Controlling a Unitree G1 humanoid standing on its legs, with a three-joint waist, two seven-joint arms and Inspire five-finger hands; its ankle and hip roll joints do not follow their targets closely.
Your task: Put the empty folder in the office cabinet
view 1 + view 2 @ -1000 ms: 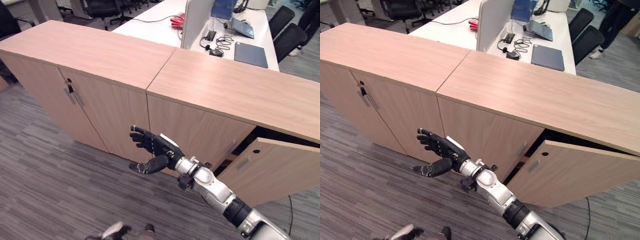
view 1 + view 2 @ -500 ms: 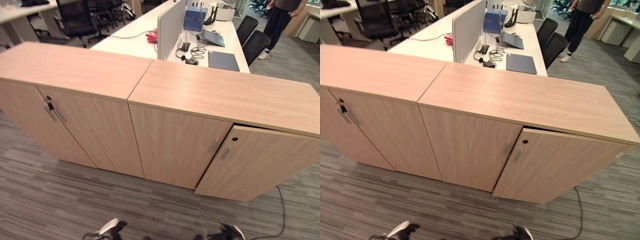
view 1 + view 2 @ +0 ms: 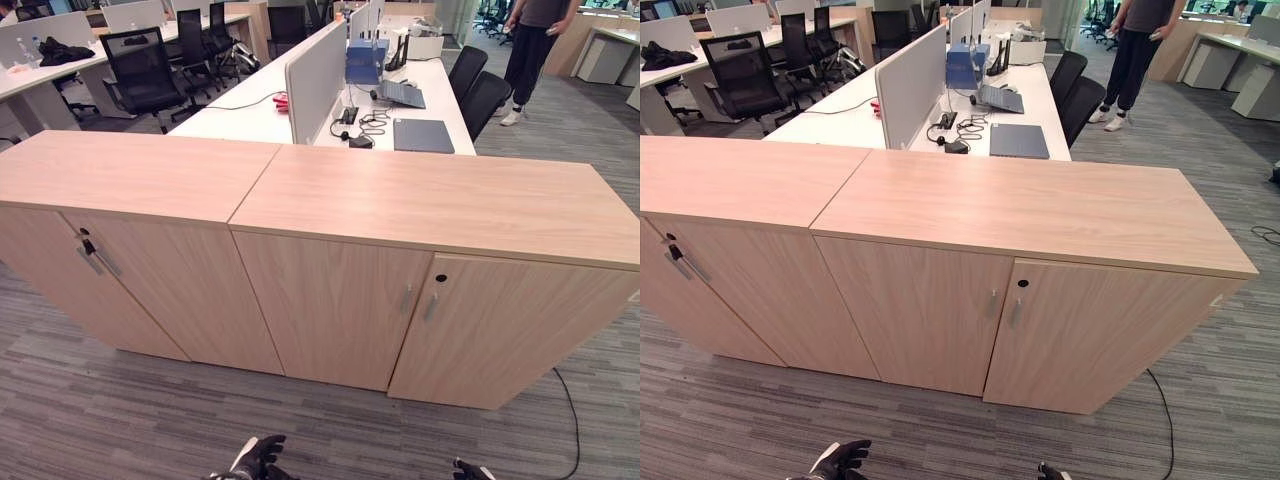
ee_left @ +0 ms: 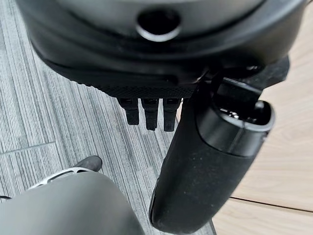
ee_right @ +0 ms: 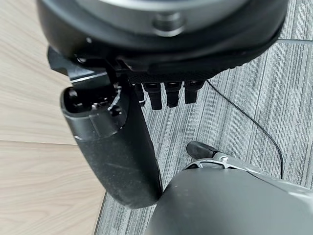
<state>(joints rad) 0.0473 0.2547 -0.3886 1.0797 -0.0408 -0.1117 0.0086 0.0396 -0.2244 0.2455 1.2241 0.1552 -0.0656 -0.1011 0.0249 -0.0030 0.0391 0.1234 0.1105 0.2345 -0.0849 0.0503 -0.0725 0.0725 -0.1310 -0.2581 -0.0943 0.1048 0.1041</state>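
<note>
Low light-wood office cabinet (image 3: 420, 230) with all its doors closed, both hands hanging empty in front of it.

The cabinet's right-hand door (image 3: 500, 330) sits flush with its neighbour, two slim metal handles (image 3: 418, 302) side by side at the seam between them. No folder is in sight, so whether it is inside the cabinet cannot be told. The left hand (image 4: 195, 161) hangs over the grey striped carpet (image 3: 120, 410) just before the cabinet front, fingers (image 4: 149, 112) straight and relaxed, grasping nothing. The right hand (image 5: 117, 152) hangs likewise, fingers loose and empty. Behind the cabinet stands a white desk (image 3: 300, 105) with a dark closed laptop (image 3: 423, 135); a person (image 3: 530, 50) stands farther back.
</note>
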